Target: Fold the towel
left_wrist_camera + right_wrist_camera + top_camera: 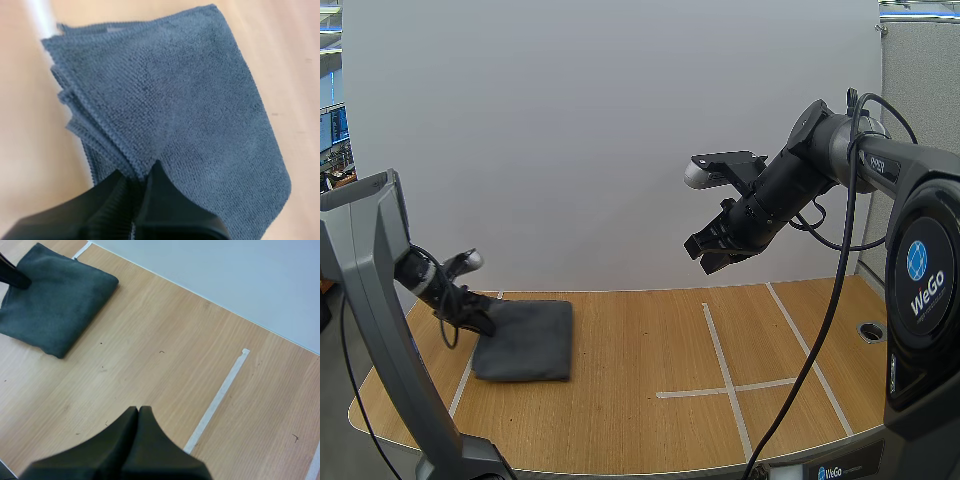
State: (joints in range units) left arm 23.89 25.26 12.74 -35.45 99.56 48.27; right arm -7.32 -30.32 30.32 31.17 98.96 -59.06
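On our left, the left gripper (pixel 478 318) pinches the layered left edge of the dark towel (pixel 528 342), which lies folded on the table's (pixel 640 400) left side. It looks soft, light and floppy, so we'd grip the corners. Our right gripper (pixel 712 256) hangs high, fingers together, empty.

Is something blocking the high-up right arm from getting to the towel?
Nothing visible does. The right end effector hangs above the table; the towel lies beyond, with the left end effector pinching its edge.
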